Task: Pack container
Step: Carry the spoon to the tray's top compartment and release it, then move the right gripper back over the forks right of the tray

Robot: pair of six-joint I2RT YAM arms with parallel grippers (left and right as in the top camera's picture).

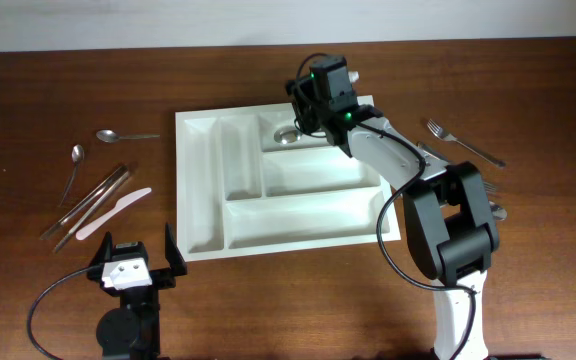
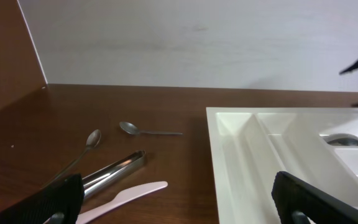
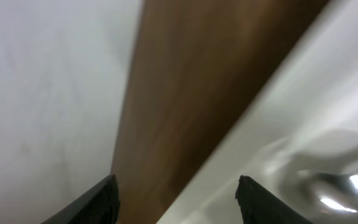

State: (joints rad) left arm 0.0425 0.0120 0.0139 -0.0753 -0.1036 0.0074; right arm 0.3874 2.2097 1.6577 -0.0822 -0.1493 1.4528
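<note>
The container [image 1: 200, 190] is lying at the centre of the table [image 1: 48, 80]. One spoon [image 1: 288, 135] is resting in its far compartment, and the other compartments are showing bare. The right gripper [image 1: 313, 112] is hovering over that spoon, fingers partly spread and holding nothing. The left gripper [image 1: 138, 250] is sitting near left, spread wide and empty.

Judgement: packing is barely begun. The loose spoons [image 1: 76, 160], white knife [image 1: 115, 212] and metal utensil [image 1: 93, 200] on the left, and the fork [image 1: 465, 146] on the right, are waiting outside the container.
</note>
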